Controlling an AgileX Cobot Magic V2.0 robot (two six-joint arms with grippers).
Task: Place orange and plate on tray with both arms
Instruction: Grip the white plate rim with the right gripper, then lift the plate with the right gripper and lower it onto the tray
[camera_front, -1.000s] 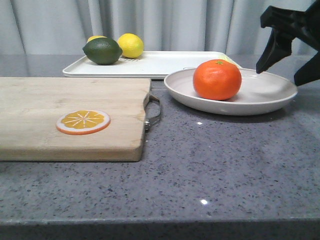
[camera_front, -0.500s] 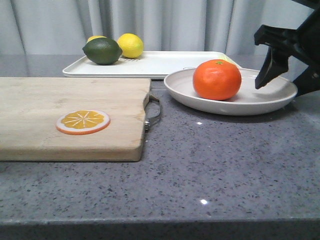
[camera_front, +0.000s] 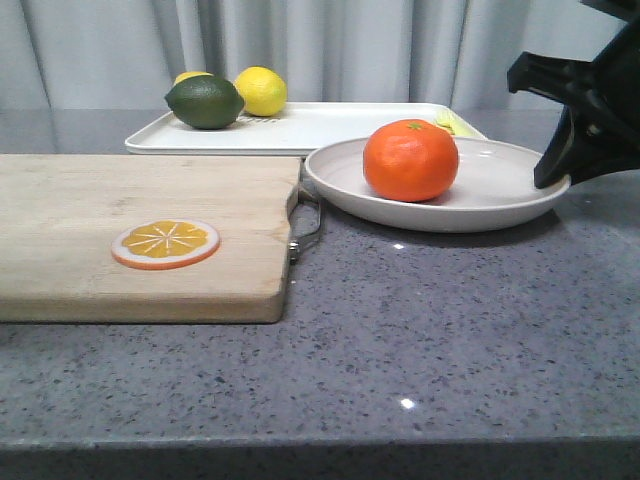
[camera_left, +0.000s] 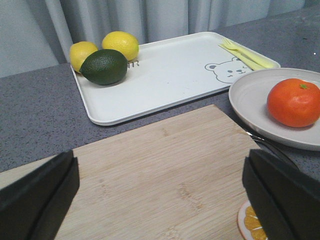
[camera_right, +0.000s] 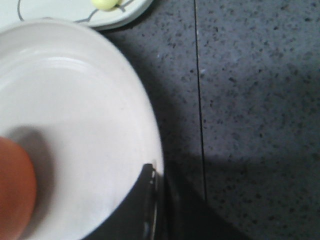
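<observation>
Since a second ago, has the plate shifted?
Yes. The plate slid left in the front view: its left rim now reaches the cutting board handle, with the right hand at its right rim.

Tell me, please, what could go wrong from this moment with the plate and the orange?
The orange lies loose in the plate, so a tilt or jerk may roll it off. The right hand meets only the plate's right rim, so the plate may slip or tip. The plate's left edge sits near the cutting board's handle and might catch it.
</observation>
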